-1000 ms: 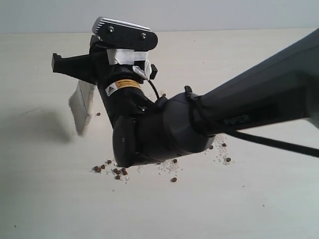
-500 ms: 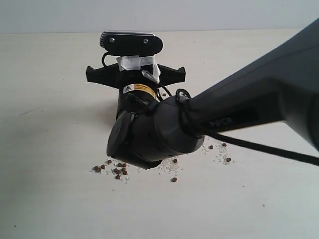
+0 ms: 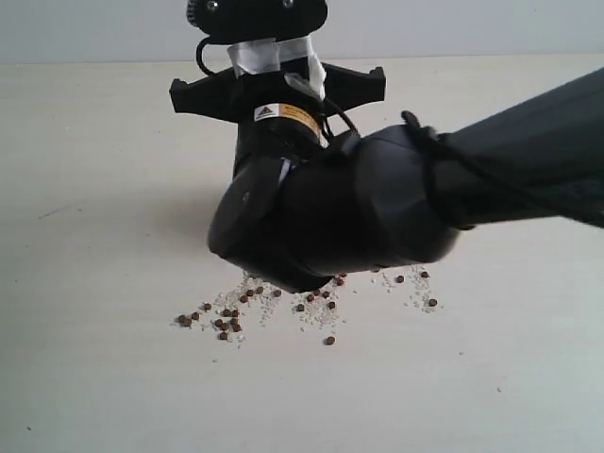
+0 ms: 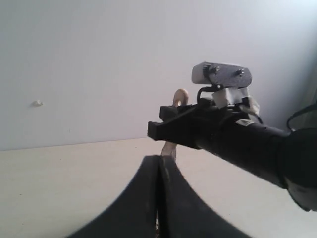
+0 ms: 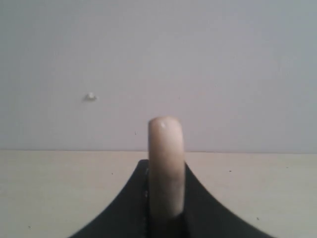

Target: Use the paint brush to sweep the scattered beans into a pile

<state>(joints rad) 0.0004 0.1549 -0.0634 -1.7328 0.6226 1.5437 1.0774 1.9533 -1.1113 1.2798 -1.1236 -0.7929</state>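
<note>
The beans (image 3: 226, 324) lie strewn in a loose band on the pale table, some at the left, more (image 3: 316, 300) in the middle and a few (image 3: 415, 278) to the right. My right gripper (image 5: 166, 173) is shut on the cream handle of the paint brush (image 5: 166, 144), which stands up between its jaws. The handle's end (image 4: 181, 96) also shows over that gripper in the left wrist view. The bristles are hidden behind the right arm (image 3: 330, 212). My left gripper (image 4: 159, 166) is shut with nothing in it, high over the table.
Fine whitish crumbs (image 3: 415, 297) lie among the beans. The bulky right arm hangs just above the band and hides the table behind it. A plain pale wall (image 4: 99, 69) backs the table (image 3: 94, 377).
The right wrist has turned and swung right and upward. The brush head, seen at its left a second ago, is now hidden behind the arm. More beans show below the arm.
</note>
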